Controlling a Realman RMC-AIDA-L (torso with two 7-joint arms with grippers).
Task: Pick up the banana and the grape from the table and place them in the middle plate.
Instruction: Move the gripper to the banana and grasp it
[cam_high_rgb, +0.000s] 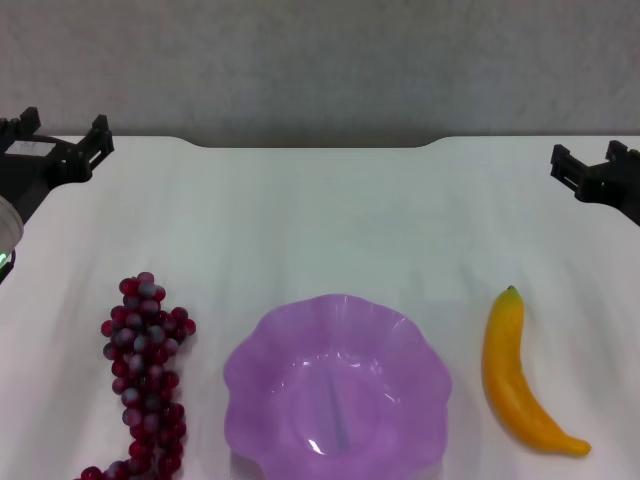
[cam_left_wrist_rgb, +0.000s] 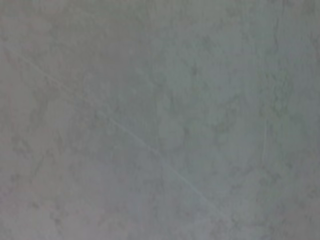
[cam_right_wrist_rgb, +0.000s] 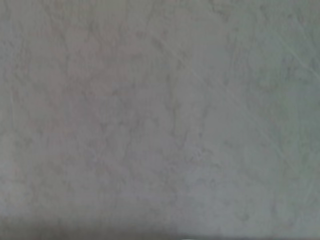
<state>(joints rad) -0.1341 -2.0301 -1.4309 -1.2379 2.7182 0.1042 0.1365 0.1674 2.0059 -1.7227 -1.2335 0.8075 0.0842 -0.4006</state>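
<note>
The purple scalloped middle plate (cam_high_rgb: 337, 392) sits at the near centre of the white table (cam_high_rgb: 320, 220), with nothing in it. The grape (cam_high_rgb: 146, 375), a long dark red-purple bunch, lies on the table left of the plate. Right of the plate lies the yellow-orange banana (cam_high_rgb: 515, 375), its green tip pointing away from me. My left gripper (cam_high_rgb: 62, 130) hovers open at the far left, well behind the grape. At the far right my right gripper (cam_high_rgb: 590, 160) is open too, behind the banana. Neither holds anything. Both wrist views show only a plain grey surface.
The table's far edge has a notched outline (cam_high_rgb: 320, 146) with a grey wall behind it. White tabletop stretches between the grippers and the fruit.
</note>
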